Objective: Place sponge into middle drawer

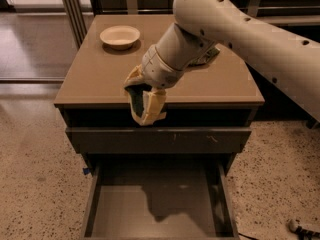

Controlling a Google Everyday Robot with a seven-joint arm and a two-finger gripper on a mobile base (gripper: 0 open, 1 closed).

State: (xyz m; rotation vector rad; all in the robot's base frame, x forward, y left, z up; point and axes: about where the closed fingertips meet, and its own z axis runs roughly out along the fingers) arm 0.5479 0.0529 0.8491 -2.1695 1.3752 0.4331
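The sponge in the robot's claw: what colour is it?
Dark green, in the camera view; the gripper holds the sponge at the cabinet front.

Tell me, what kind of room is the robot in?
Probably an office kitchen or lab. There is a cabinet with an open drawer, a bowl on top, and a speckled floor. The hand holds a sponge at the cabinet's front edge, above the drawer.
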